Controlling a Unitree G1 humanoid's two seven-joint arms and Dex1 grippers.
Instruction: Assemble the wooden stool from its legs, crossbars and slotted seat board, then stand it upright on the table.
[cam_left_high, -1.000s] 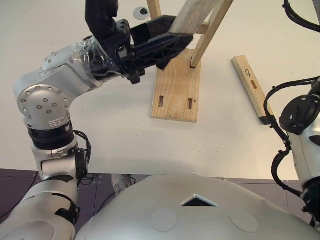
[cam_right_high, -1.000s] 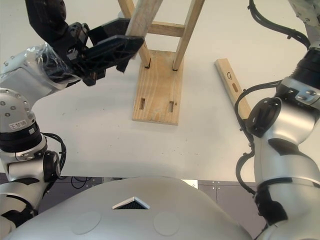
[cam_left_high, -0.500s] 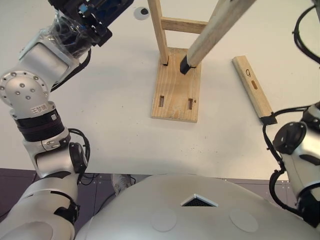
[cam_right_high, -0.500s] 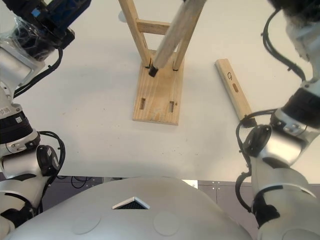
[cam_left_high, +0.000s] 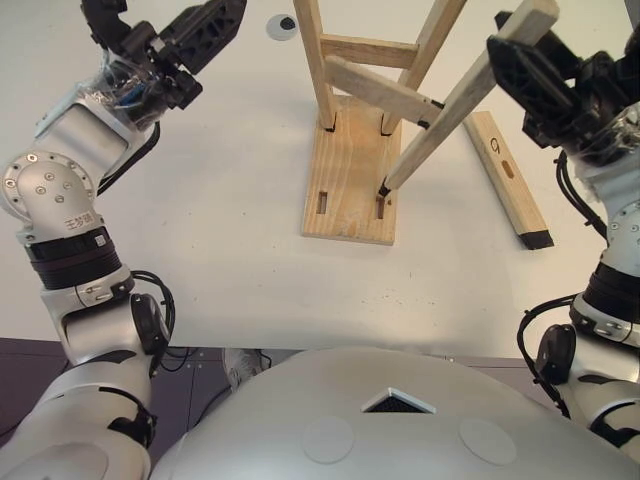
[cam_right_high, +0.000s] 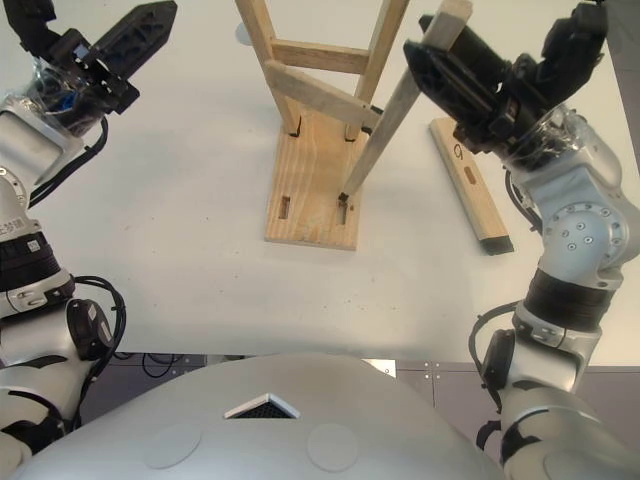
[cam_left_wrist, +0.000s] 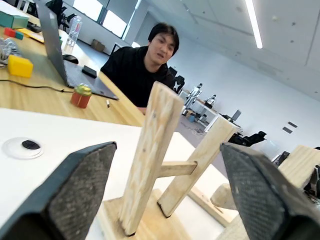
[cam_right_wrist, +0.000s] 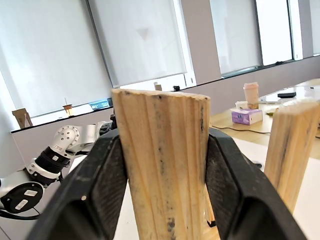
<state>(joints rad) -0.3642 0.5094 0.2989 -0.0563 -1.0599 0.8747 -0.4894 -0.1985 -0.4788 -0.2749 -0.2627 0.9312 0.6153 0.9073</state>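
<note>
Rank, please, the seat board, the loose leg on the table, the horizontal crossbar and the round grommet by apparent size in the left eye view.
1. seat board
2. loose leg
3. horizontal crossbar (raised nearer the camera, so unsure)
4. round grommet

Left claw (cam_left_wrist: 168, 146) raised, spread wide; right claw (cam_right_wrist: 162, 165) clamps a leg (cam_right_high: 385, 125).

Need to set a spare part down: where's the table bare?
Free: the table left of the seat board and along the near edge. Crowded: right of the board, with the loose leg and the right gripper holding a leg.
</note>
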